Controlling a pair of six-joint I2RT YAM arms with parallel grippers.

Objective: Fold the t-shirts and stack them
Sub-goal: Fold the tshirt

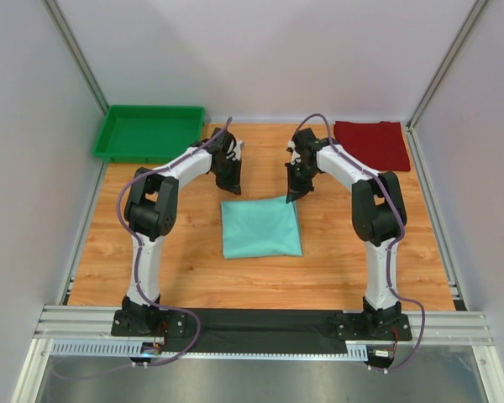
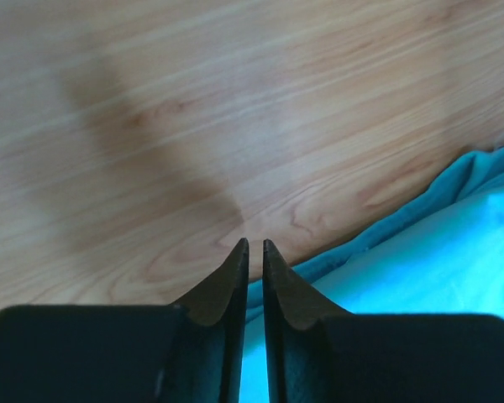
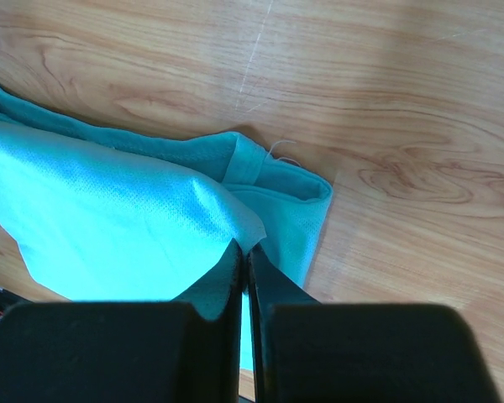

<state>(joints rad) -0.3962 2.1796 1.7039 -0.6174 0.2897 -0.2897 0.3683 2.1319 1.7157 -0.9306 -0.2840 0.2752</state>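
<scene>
Mint-green folded cloth t-shirt (image 1: 260,228) sits flat mid-counter, between the two arms. It's a near-square rectangle, long axis running left-right, slightly skewed to the light wooden counter (image 1: 185,260) edges. No neck or sleeves showing, so can't say which end is the collar. Dark red folded cloth t-shirt (image 1: 371,144) lies flat in the far right corner, well apart from the mint one, also with its long axis left-right. The two are not stacked. Right fingers (image 3: 228,281) are clamped together on the mint shirt's top layer at its far right corner. The cloth peaks up to the tips there, with the lower layers and hem lying on the wood just past them. Left fingers (image 2: 235,273) are nearly together with only a thin slit between them, tips right at the shirt's far left edge. No cloth is caught in them. From above, both wrists hang over the shirt's far edge, one per corner. Bright green rigid plastic tray (image 1: 149,134) is at the far left corner, apart from both shirts.
</scene>
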